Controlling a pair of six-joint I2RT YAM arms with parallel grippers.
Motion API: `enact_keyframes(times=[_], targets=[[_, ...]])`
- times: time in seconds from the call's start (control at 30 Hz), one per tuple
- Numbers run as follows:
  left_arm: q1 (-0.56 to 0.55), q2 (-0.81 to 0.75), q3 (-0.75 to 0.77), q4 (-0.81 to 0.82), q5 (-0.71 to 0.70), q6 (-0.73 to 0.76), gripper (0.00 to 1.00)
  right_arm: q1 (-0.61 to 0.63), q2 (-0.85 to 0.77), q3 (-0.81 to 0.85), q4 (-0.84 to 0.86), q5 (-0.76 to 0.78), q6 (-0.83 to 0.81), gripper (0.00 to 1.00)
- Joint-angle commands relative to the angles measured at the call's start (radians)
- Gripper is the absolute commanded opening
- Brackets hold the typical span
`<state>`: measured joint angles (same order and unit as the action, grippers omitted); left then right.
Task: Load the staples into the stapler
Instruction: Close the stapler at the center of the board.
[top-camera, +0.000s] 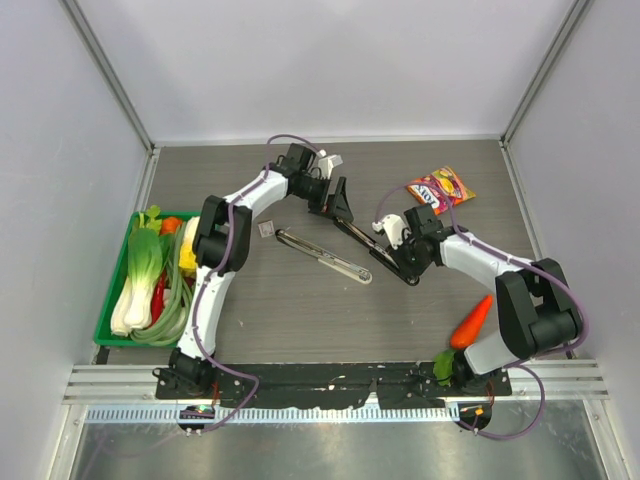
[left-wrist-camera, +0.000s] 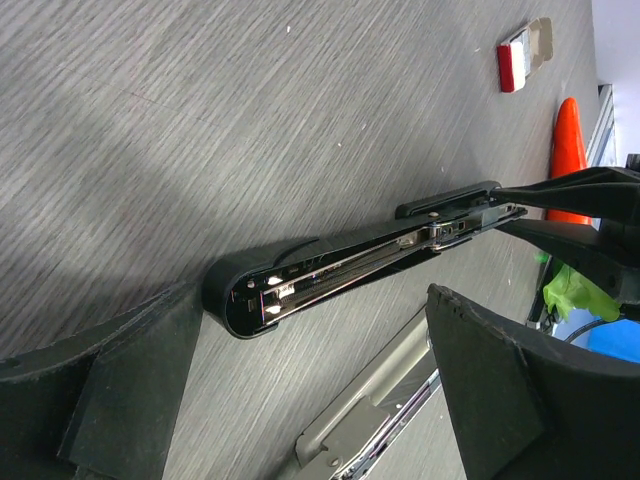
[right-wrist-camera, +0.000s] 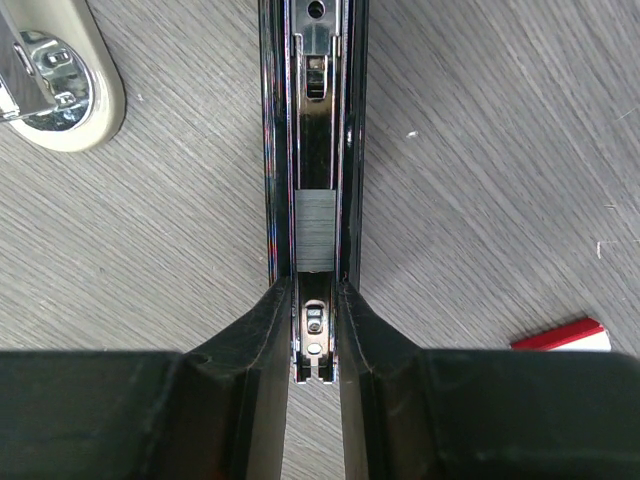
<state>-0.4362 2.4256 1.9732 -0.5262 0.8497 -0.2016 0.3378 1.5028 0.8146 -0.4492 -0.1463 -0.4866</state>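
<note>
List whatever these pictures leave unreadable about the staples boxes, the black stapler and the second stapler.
- The staples boxes: contents unreadable. One is tiny in the top view, and the other's lower part is hidden behind the right claw in the right wrist view.
- The black stapler: its far end is cut off by the right wrist view's top edge.
- The silver stapler: cut off by the left wrist view's bottom edge.

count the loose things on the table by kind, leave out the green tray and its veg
staplers (black open metal stapler, silver-and-cream open metal stapler): 2
small staple boxes: 2
orange-red plastic snack packet: 1
orange toy carrot: 1
total: 6
</note>
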Motion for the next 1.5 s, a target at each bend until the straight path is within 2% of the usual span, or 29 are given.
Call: enact_keyframes(times=[0.0, 0.27, 0.53, 1.13, 1.3, 1.37, 1.47], targets=[[-0.036, 0.001, -0.066, -0.113, 0.038, -0.025, 0.97, 0.033, 0.076, -0.017, 0.035, 0.043, 0.000, 0.08], [-0.039, -0.062, -0.083, -0.069, 0.071, -0.053, 0.94, 0.055, 0.099, -0.014, 0.030, 0.054, -0.001, 0.07], [-0.052, -0.132, -0.093, 0.037, 0.130, -0.160, 0.92, 0.058, 0.105, -0.009, 0.024, 0.045, -0.001, 0.06], [-0.134, -0.269, -0.094, 0.138, 0.157, -0.298, 0.92, 0.058, 0.109, -0.003, 0.007, 0.030, -0.007, 0.05], [-0.206, -0.278, -0.122, 0.157, 0.152, -0.308, 0.92, 0.056, 0.099, -0.002, 0.007, 0.017, -0.009, 0.05], [-0.236, -0.267, -0.126, 0.163, 0.161, -0.318, 0.92, 0.056, 0.079, -0.003, 0.007, 0.004, -0.010, 0.07], [-0.259, -0.261, -0.135, 0.207, 0.166, -0.361, 0.92, 0.046, 0.047, -0.009, 0.012, -0.015, -0.014, 0.20]])
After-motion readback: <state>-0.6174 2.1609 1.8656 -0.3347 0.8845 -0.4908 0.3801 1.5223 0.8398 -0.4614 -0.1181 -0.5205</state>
